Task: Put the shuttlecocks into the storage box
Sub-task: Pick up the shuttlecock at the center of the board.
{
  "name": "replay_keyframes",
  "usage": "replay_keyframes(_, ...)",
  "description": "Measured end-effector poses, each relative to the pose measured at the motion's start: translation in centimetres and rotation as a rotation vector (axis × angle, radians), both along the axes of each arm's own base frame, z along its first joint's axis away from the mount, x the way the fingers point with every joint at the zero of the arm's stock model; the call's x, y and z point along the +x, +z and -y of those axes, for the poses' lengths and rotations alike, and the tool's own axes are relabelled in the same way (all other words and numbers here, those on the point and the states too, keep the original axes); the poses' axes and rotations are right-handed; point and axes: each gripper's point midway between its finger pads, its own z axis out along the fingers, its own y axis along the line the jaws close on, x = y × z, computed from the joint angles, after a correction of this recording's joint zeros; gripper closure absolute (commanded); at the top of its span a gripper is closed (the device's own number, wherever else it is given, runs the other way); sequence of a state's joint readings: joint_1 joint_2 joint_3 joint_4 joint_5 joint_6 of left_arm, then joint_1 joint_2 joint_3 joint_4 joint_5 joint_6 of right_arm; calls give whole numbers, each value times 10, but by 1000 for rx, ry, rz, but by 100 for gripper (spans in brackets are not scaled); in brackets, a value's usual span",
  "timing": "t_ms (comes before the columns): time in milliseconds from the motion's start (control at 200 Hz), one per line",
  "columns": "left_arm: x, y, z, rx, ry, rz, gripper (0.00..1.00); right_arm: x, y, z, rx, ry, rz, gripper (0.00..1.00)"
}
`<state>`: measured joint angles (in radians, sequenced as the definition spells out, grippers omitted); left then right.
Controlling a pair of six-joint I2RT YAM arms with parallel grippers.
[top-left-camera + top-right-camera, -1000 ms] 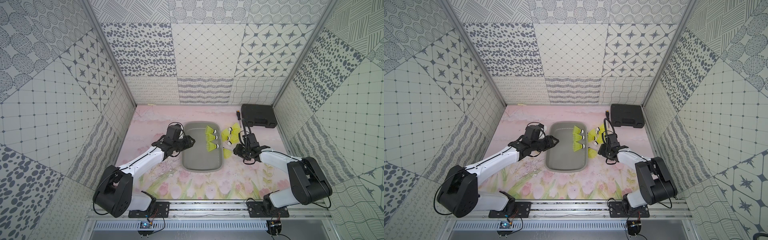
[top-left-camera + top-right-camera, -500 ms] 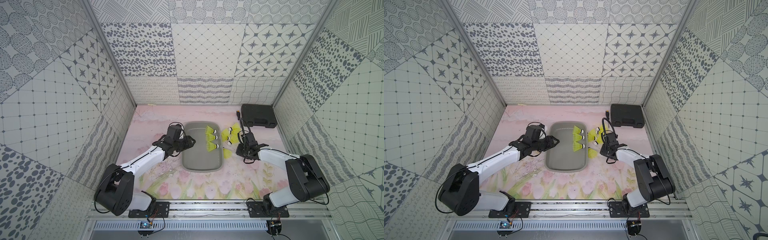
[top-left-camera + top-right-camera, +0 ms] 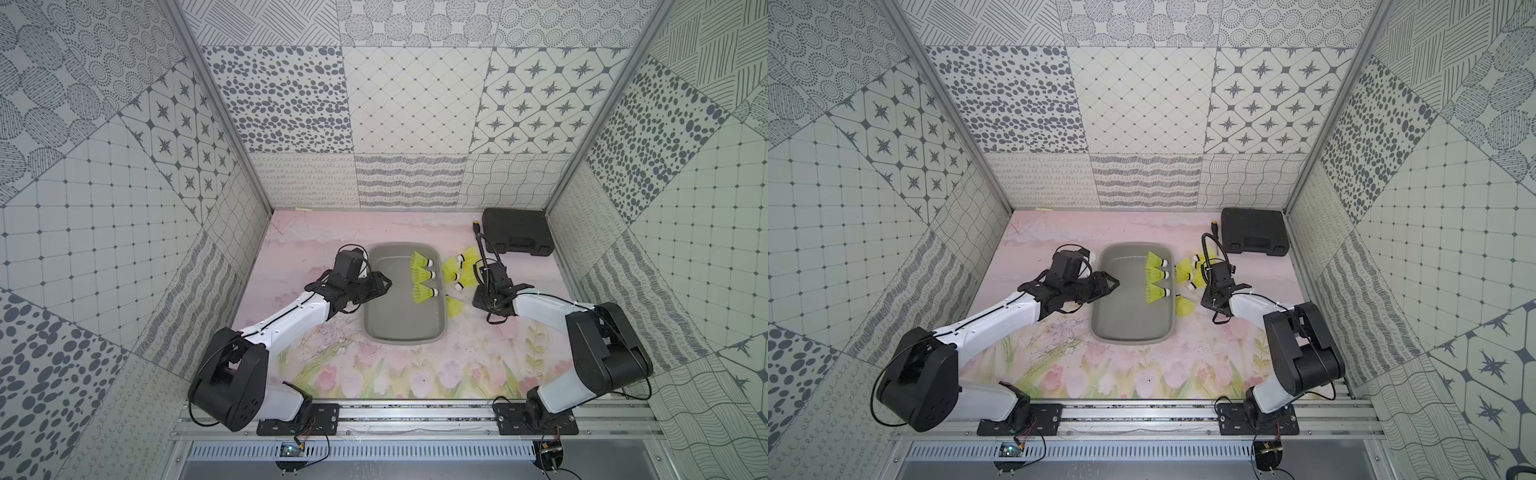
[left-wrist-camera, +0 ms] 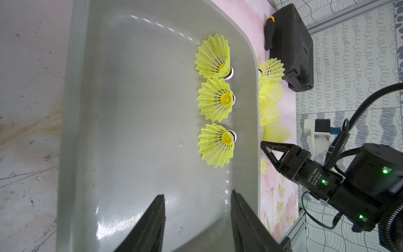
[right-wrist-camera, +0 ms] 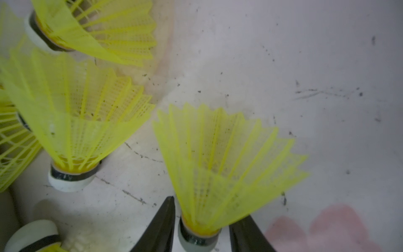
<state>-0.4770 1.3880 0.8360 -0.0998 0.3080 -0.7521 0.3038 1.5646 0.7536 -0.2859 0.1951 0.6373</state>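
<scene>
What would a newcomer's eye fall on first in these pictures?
The neon yellow shuttlecocks: three lie in a row inside the grey storage box, along its right side, with a loose cluster on the table just beyond that wall. In the right wrist view, the right claw brackets the banded base of one shuttlecock.

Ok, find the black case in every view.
Both top views: black case in the far right corner.
Left wrist: upper right of the picture, beyond the storage box.
Right wrist: not in it.
Shared landmark: the storage box, in all three.
</scene>
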Motion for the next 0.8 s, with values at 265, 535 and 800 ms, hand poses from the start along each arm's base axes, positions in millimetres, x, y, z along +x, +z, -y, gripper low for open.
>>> replay_keyframes(265, 0, 0, 0, 0, -1, 0, 48, -2, 1, 3, -8, -4, 19, 77)
replay_keyframes(535, 5, 11, 2, 10, -17, 29, 48, -9, 55, -13, 42, 192, 209, 78)
replay_keyframes(800, 10, 34, 10, 53, -112, 125, 50, -14, 110, -61, 125, 548, 386, 79)
